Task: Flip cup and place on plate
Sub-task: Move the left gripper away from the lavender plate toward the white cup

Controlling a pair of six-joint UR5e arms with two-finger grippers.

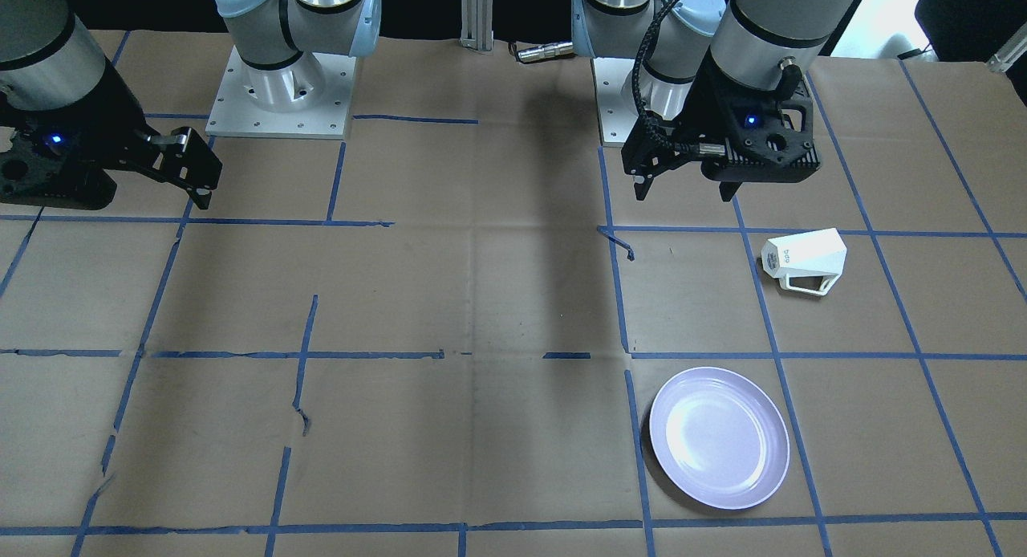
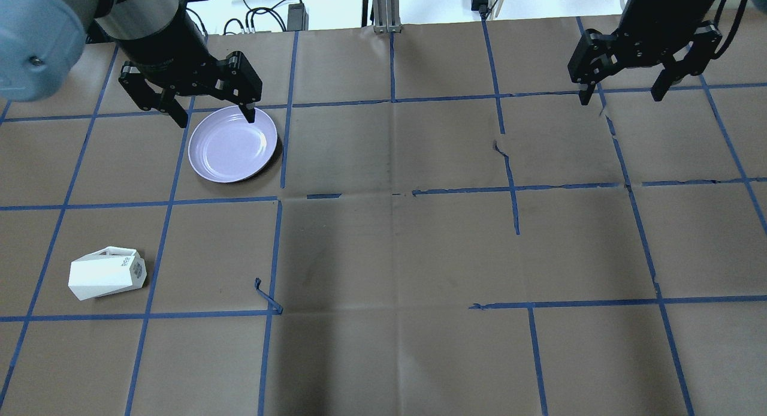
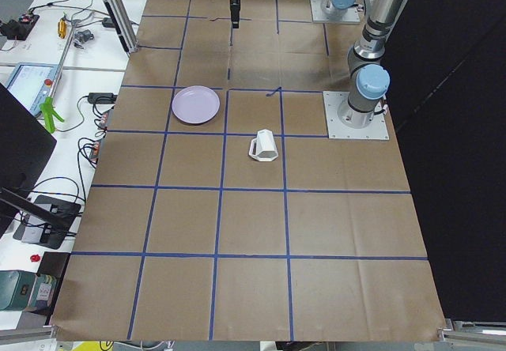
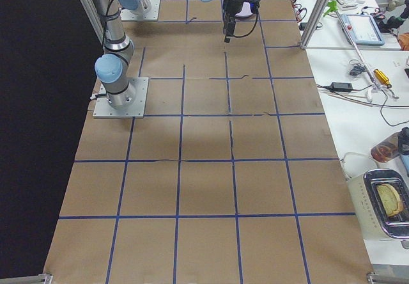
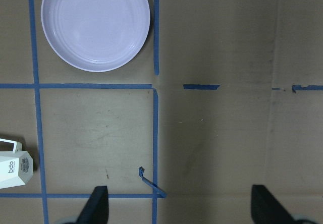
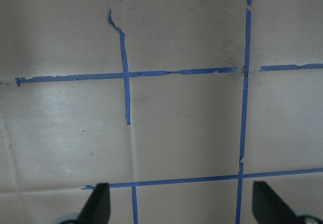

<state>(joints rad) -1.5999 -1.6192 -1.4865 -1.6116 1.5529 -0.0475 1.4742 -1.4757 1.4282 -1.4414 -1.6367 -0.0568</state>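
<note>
Looking down over the robot's shoulders, we see the small white faceted cup with an angular open-frame handle [image 2: 106,274] lying on its side on the brown paper-covered table marked with a blue tape grid [image 2: 389,254]. It sits on the left side of the table, near the robot. Its narrow base, with small dark lettering, points right toward the table's middle, and its wider mouth points left toward the table's end. We see the handle on the cup's far side, low against the paper.

The round, glossy pale lavender plate with a raised rim [image 2: 232,144] sits flat and upright, farther from the robot than the cup and somewhat to its right. The two are well apart, in different tape squares, and we see nothing on the plate.

The left gripper [image 2: 214,120] hangs above the left part of the table with its two black fingers spread wide and nothing between them. Its wrist camera looks straight down, with the plate at upper left and the cup at the left edge.

The right gripper [image 2: 620,98] hangs over the right side of the table, its fingers likewise spread apart and empty, with only paper and tape lines beneath it.
</note>
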